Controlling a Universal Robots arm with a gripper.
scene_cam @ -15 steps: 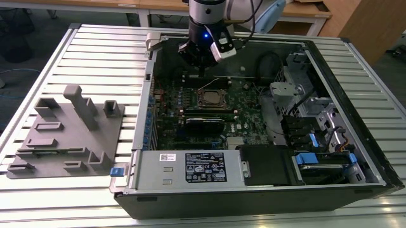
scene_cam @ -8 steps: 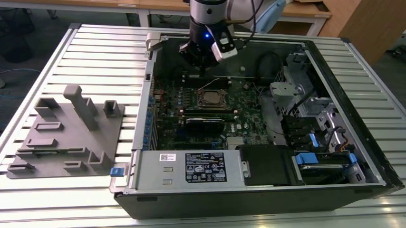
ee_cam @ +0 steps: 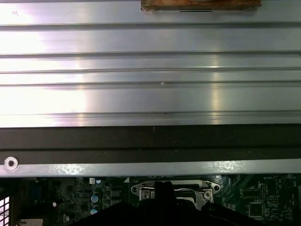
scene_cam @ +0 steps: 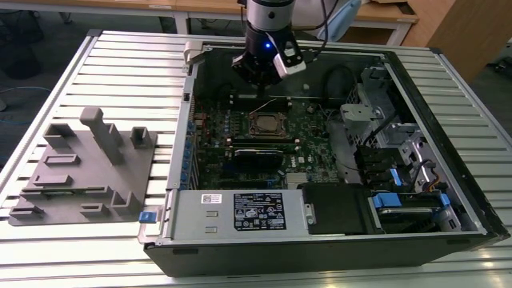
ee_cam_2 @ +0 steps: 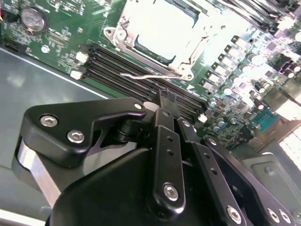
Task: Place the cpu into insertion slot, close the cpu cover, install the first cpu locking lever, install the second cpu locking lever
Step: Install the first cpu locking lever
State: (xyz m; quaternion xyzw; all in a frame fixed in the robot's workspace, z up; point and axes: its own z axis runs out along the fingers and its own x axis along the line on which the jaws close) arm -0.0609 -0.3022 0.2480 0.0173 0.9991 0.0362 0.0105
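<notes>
Grey moulded fixture (scene_cam: 84, 165) sits on the slatted table (scene_cam: 120, 60) toward the exterior view's left, with the open computer case (scene_cam: 336, 246) to its right. Near the motherboard's (scene_cam: 240, 165) far edge, the cpu (ee_cam_2: 162, 26) lies in the insertion slot (scene_cam: 268, 124), the cpu cover (ee_cam_2: 126, 26) down around it. A wire locking lever (ee_cam_2: 141, 75) stands unlatched alongside. The gripper (ee_cam_2: 168, 96) hovers above, fingertips pressed together, holding nothing.

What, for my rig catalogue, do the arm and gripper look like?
The arm is a silver-grey cylinder; a blue light glows above the gripper. The gripper is matte black, built of linked bars with silver screws; a white block sits beside it.
</notes>
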